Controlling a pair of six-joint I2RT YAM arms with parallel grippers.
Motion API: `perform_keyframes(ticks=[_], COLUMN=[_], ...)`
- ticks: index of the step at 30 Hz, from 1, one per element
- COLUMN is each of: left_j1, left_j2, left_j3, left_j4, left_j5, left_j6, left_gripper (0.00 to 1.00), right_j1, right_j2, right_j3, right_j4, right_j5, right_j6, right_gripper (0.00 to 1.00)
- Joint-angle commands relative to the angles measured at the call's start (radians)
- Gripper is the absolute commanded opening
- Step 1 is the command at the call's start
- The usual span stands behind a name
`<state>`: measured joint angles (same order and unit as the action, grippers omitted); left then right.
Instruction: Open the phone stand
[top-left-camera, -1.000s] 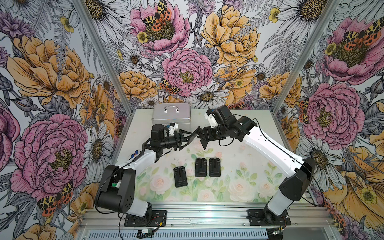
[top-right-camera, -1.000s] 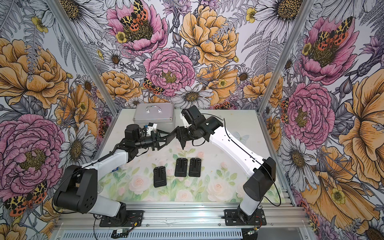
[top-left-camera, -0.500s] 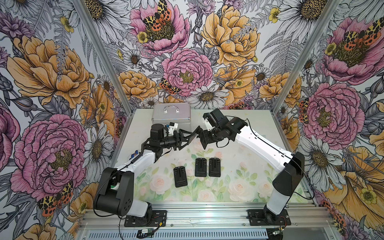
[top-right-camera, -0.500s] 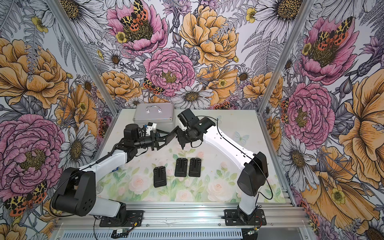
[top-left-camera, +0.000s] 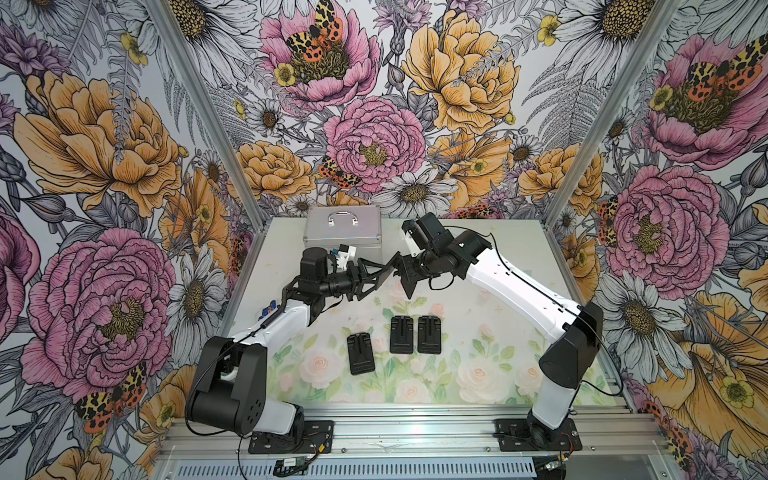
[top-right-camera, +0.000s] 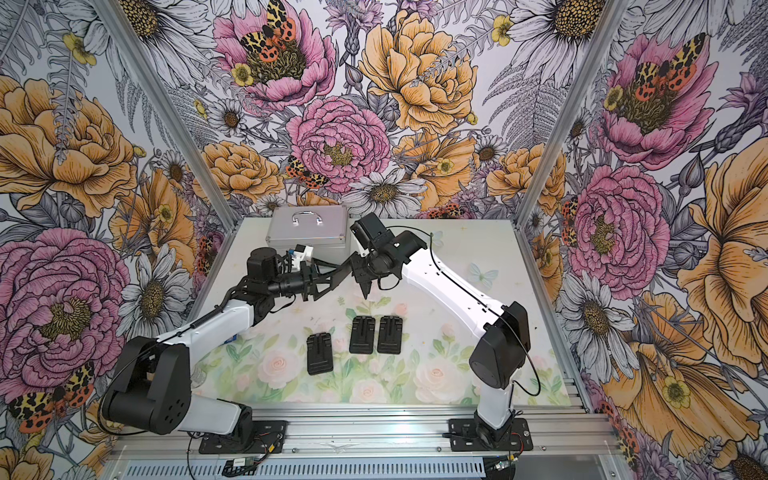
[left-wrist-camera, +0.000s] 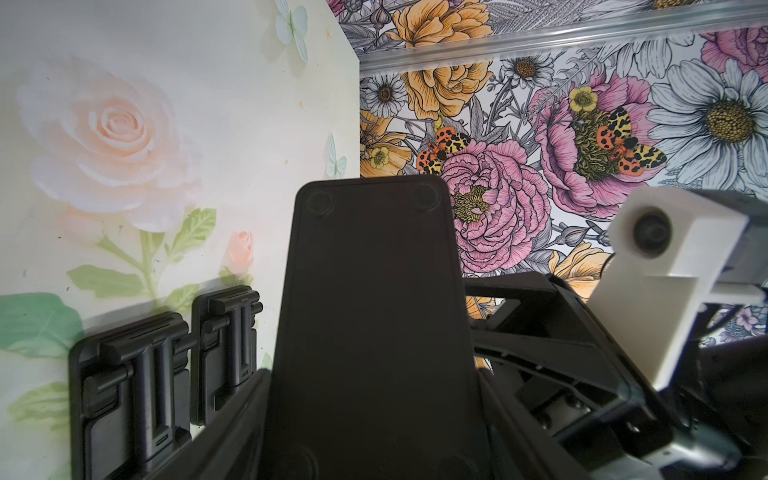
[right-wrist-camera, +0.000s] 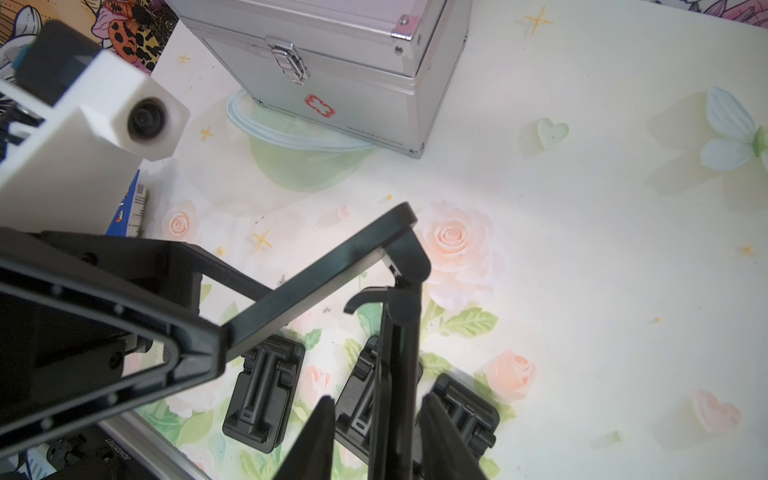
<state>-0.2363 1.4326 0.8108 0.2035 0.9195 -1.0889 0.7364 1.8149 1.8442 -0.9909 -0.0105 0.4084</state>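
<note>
Three folded stands (top-left-camera: 401, 335) lie flat on the near half of the table (top-left-camera: 498, 365), with bare surface to their right. Above and just behind them, the left gripper (top-left-camera: 365, 276) is clamped on the base plate of the phone stand (top-left-camera: 384, 270), which is held in the air. The right gripper (right-wrist-camera: 378, 411) straddles the stand's hinged leaf, its jaws a little apart and a gap showing on one side. Beyond, a metal case (top-left-camera: 343, 226) sits at the far edge, left of centre, and the far right is open.

We see the right gripper (right-wrist-camera: 378, 399) narrowed around the leg of the phone stand (right-wrist-camera: 316, 286). The right arm (top-left-camera: 515, 291) has tucked its elbow inward.
</note>
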Motion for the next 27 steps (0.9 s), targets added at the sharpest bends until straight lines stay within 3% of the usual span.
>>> perform_keyframes(ticks=[1,6,11,27], left_j1=[-0.01,-0.01,-0.009,0.055], left_j2=[-0.035,-0.038,-0.037,0.073], left_j3=[0.034,0.038,0.039,0.126], left_j4=[0.008,0.006,0.004,-0.009], left_j5=[0.017,0.022,0.023,0.011], left_j6=[0.015,0.015,0.02,0.073], left_gripper=[0.69,0.69,0.69,0.69], right_j1=[0.012,0.015,0.016,0.042], right_j2=[0.033,0.054,0.057,-0.035], right_j3=[0.027,0.042,0.05,0.016], right_j4=[0.009,0.012,0.01,0.01], right_j5=[0.007,0.005,0.007,-0.09], right_j6=[-0.012,-0.016,-0.022,-0.063], right_gripper=[0.33,0.24,0.0,0.0])
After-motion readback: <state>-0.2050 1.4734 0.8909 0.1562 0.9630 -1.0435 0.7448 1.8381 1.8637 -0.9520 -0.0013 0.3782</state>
